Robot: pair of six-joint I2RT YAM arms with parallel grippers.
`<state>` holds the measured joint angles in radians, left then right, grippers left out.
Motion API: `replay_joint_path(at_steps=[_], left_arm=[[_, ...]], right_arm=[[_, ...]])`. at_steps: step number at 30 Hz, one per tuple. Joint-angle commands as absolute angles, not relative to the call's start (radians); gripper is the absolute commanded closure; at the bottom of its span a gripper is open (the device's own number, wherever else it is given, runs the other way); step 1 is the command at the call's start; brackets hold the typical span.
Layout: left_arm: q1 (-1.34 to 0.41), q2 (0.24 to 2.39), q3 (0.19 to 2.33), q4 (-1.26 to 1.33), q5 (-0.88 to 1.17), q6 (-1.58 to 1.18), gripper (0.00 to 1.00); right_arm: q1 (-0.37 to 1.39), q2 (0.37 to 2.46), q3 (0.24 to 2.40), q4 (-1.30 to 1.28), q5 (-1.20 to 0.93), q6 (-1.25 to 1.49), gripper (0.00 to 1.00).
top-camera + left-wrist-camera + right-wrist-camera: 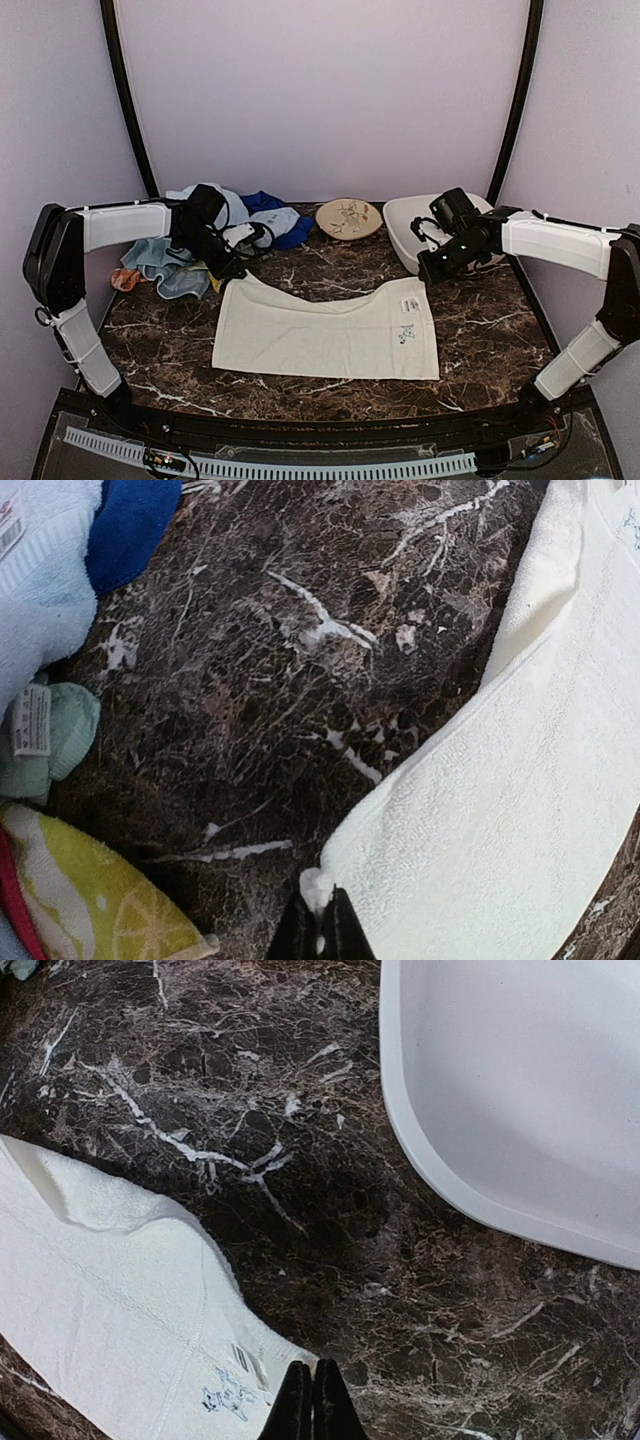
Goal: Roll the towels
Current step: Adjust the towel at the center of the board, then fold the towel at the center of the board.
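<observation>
Left gripper: pressed together, pinching the far-left corner of the cream towel. A small tuft of cloth shows just above its tips.

Right gripper: also pressed together, at the towel's far-right corner beside the printed label. The cloth runs right up to the tips, so we judge this corner pinched too, though the wrist view does not show cloth between the tips.

The cream towel lies spread across the middle of the bench. Its near edge lies flat toward the near edge of the bench, and its far edge sags in a curve between the two held corners.

In the bench's far-left corner we note a loose heap: the light blue towel, the royal blue towel, the pale green towel and the yellow towel. None of them is rolled. The plate sits at the far edge and the tub toward the far-right corner. Both are clear of the cloth.

Assessment: the step in hand is laying out the first towel, so the task is at an early stage. The next move calls for both corners to travel evenly, so that the far edge comes down straight. Uneven travel would skew the roll.
</observation>
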<state>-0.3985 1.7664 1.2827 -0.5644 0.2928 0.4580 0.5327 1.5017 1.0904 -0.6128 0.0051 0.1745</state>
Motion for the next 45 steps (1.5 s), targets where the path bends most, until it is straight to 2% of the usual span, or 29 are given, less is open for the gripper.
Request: replay_joint_path(at_steps=[1,11,21,34,45], left_arm=[[-0.343,1.682,1.203,-0.506,0.309,0.442,1.0],[-0.313,1.591,1.055,-0.387,0.343,0.4,1.0],[-0.301,1.627,1.164,-0.33,0.316,0.447,1.0],[-0.252,1.636,1.071,-0.23,0.363,0.495,1.0],[-0.24,1.54,0.983,-0.333,0.512,0.525,1.0]], right_arm=[[0.522,1.492,1.11,-0.616,0.029,0.184,1.0],[0.521,1.502,1.098,-0.603,0.042,0.192,1.0],[0.522,1.542,1.129,-0.593,0.089,0.188,1.0],[0.523,1.51,1.018,-0.509,0.211,0.222,1.0],[0.69,1.349,0.867,-0.547,0.308,0.325,1.0]])
